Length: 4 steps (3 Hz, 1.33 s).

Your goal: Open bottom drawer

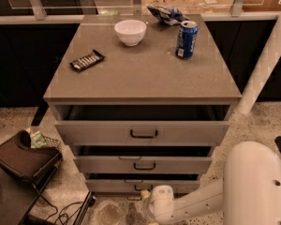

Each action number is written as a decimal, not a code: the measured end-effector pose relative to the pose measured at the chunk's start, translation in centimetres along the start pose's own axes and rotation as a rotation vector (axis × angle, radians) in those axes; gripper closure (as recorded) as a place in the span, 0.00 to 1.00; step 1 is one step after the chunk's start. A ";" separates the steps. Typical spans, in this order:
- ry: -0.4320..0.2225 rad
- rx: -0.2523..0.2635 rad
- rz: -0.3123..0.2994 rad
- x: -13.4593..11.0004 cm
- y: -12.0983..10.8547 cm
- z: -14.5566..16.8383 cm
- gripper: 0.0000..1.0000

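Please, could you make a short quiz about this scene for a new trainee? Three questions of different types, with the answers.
1. True or false: the blue can stands upright on the cabinet top.
2. Which drawer is the gripper nearest? A top, B middle, C bottom.
3. Name the dark flat thing lying left of the white bowl in the picture.
Key: 1 true. 2 C, the bottom drawer. 3 the snack bar.
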<state>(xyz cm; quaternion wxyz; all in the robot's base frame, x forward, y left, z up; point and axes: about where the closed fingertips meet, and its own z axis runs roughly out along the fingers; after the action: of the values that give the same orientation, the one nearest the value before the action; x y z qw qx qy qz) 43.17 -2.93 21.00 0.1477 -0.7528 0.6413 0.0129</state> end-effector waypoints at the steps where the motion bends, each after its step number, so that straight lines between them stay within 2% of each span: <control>1: -0.010 -0.009 -0.019 -0.1 -0.5 1.4 0.00; 2: -0.035 -0.008 -0.036 0.4 -1.2 3.7 0.00; 4: -0.018 -0.001 -0.060 0.8 -2.4 4.8 0.00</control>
<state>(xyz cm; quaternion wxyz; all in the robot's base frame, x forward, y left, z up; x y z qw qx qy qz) 46.45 -2.19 16.71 0.1536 -0.7715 0.6172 0.0155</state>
